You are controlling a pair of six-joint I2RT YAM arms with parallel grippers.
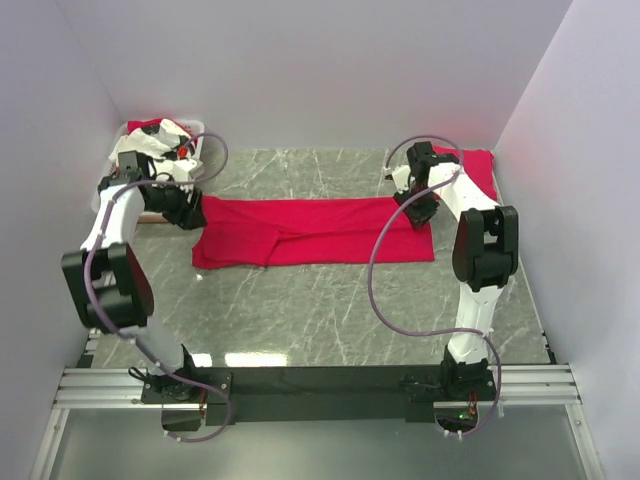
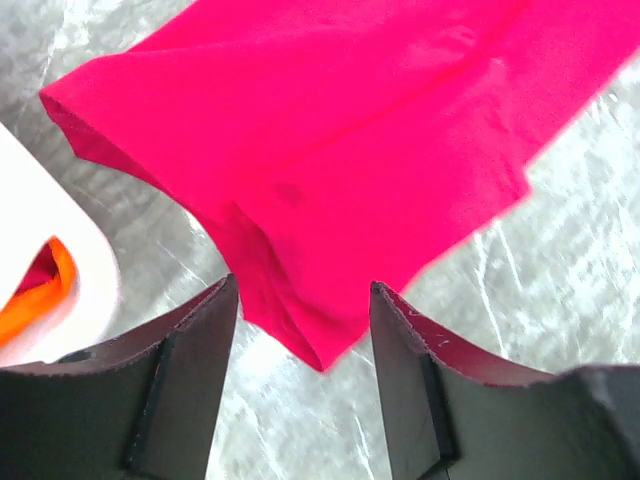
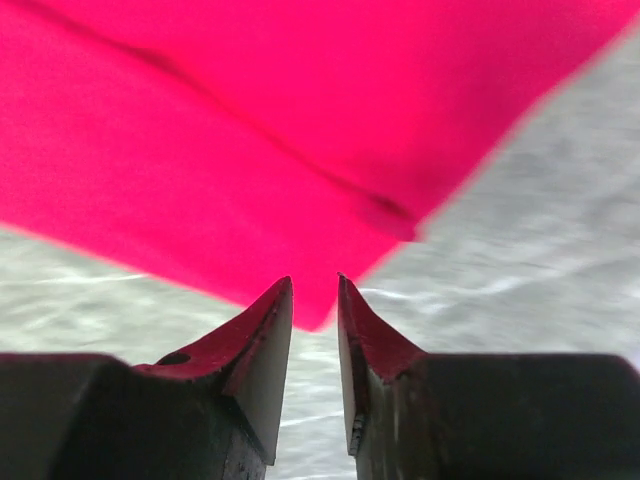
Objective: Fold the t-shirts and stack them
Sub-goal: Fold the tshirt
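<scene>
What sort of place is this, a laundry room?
Probably a robot test booth: plain white walls box in a marble-patterned table, the left arm and right arm are bolted to a metal rail, a red t-shirt spread between them.

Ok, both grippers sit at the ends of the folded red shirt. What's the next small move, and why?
Probably bring the left gripper right and down onto the t-shirt, and the right gripper to its front edge. Both stand open, each at an end corner of the t-shirt, which lies flat as a long band on the table; neither holds cloth. That should let them grip the fabric for the next fold.
</scene>
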